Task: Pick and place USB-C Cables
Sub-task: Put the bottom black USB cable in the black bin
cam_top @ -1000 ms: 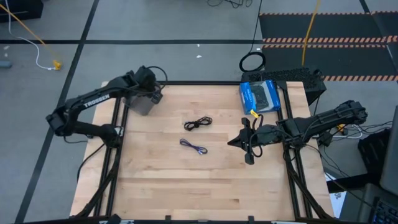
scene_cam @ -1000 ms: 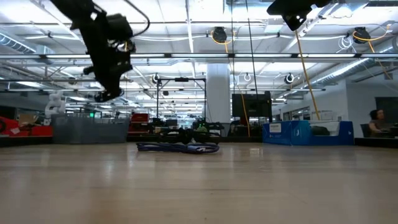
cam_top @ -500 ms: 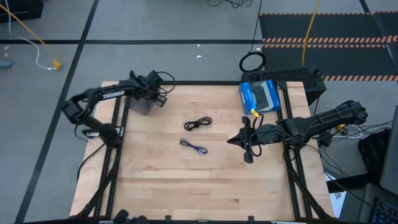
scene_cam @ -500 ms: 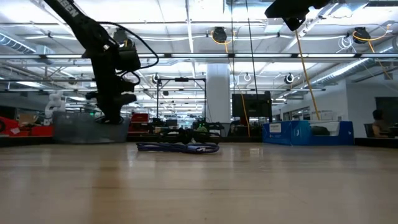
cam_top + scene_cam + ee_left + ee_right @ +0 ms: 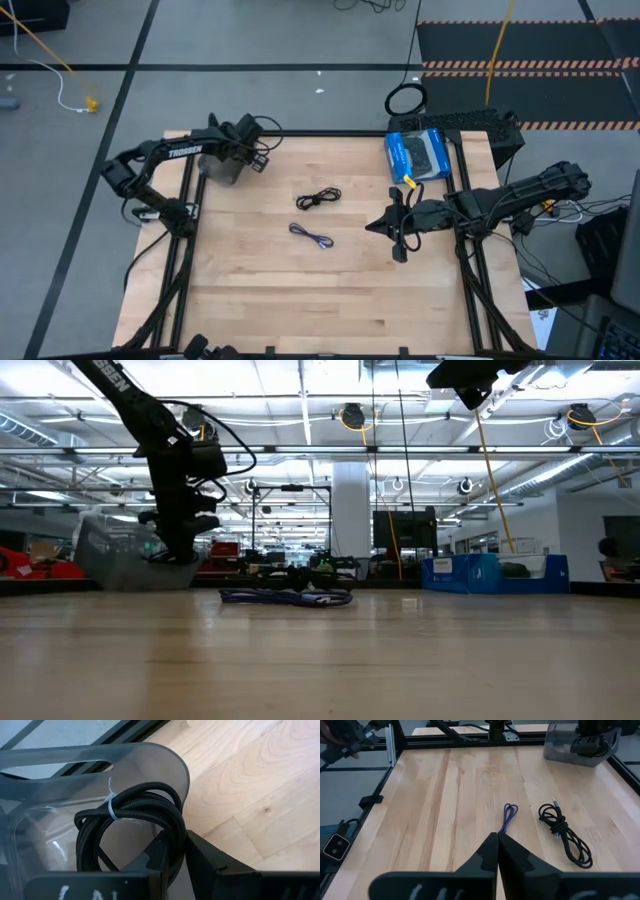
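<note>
While one black cable [image 5: 135, 820] sits binned, two cables [image 5: 319, 198] [image 5: 311, 236] lie loose.

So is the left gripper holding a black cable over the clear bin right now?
Yes: the left gripper is pinched on a coiled black cable, inside the clear bin.

This is a large industrial robotics lab or workshop hall. The low view looks past the pale wooden counter [image 5: 320, 660] into an open hall with rows of bright ceiling strip lights [image 5: 300, 400], exposed pipes and a white structural column [image 5: 351, 510]. The high view shows a grey concrete floor [image 5: 300, 30] with black lines and orange-and-black hazard-striped matting [image 5: 520, 66] beyond the counter's far right corner.
</note>
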